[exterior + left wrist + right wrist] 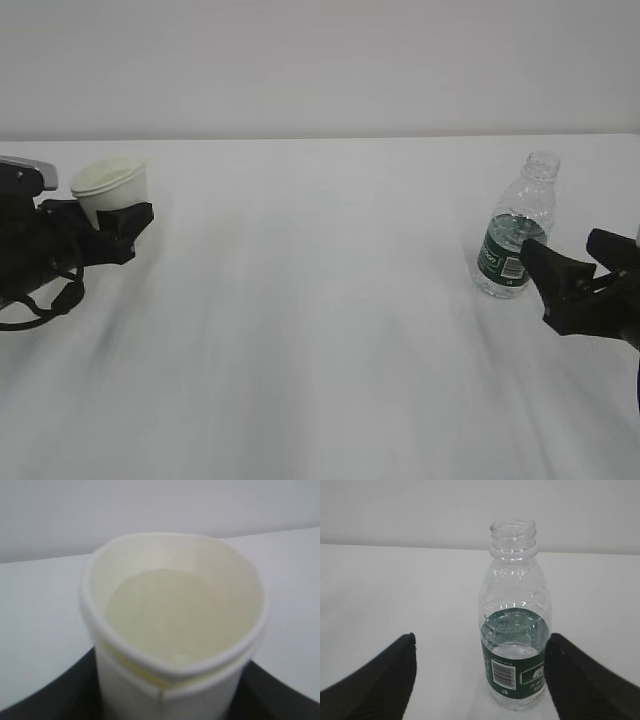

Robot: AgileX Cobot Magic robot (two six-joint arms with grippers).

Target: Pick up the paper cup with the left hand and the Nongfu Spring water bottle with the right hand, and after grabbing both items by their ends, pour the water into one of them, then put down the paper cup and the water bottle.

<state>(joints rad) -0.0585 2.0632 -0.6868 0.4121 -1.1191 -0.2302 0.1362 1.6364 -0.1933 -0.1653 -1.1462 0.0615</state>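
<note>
Exterior view: at the left edge, the left hand [118,228] pinches the cup [110,190], squashing its rim. Far right, the upright bottle [515,228] stands just ahead of the right hand [570,275], jaws spread, untouched.

White table [320,330], plain matte top, runs back to a pale wall. Two things, well apart: paper cup [110,190] far left, held above the table, upright, rim squeezed slightly out of round; water bottle [516,228] far right, upright, no cap, partly filled, dark green label band near the base. Soft grey shadows streak the surface towards the front.
</note>
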